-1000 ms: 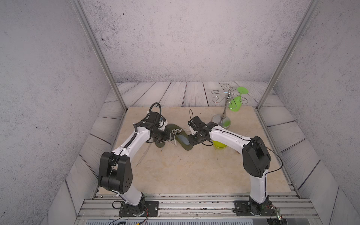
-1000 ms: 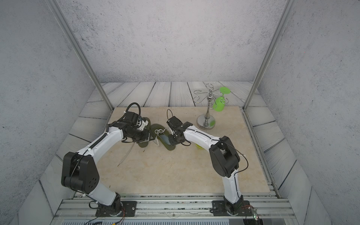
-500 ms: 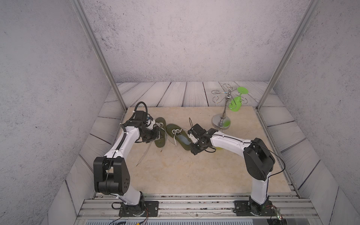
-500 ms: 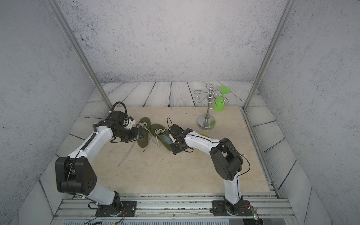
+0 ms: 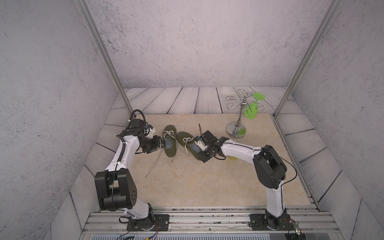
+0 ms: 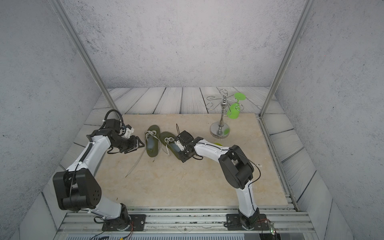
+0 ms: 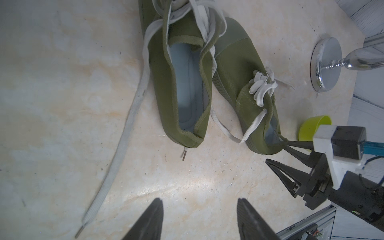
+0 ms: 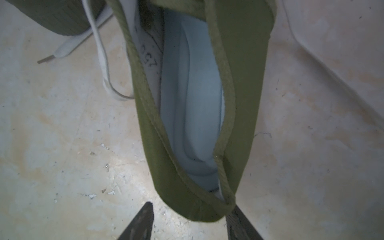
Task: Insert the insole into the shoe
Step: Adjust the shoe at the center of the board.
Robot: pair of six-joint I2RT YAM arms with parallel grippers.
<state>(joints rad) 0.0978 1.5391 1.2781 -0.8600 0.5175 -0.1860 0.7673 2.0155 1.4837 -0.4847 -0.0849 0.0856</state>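
Two olive-green shoes lie side by side on the beige mat. A pale blue insole (image 7: 187, 87) lies inside the left shoe (image 5: 170, 141). A second pale blue insole (image 8: 193, 104) lies inside the right shoe (image 5: 188, 143), flat down to the heel. My right gripper (image 8: 191, 205) is open at that shoe's heel (image 8: 199, 209); one finger touches the heel's side and the other stands clear. In both top views it sits low on the mat (image 6: 181, 157). My left gripper (image 7: 199, 200) is open and empty, a short way left of the left shoe (image 6: 152, 143).
A long loose lace (image 5: 154, 164) trails from the left shoe toward the front. A chrome stand (image 5: 236, 128) holding a green glass (image 5: 251, 110) rises at the back right. A yellow-green cup (image 7: 311, 126) sits behind my right forearm.
My left gripper has drawn back to the left, away from the left shoe. My right gripper has slid toward the front to the right shoe's heel, and its jaws have widened.
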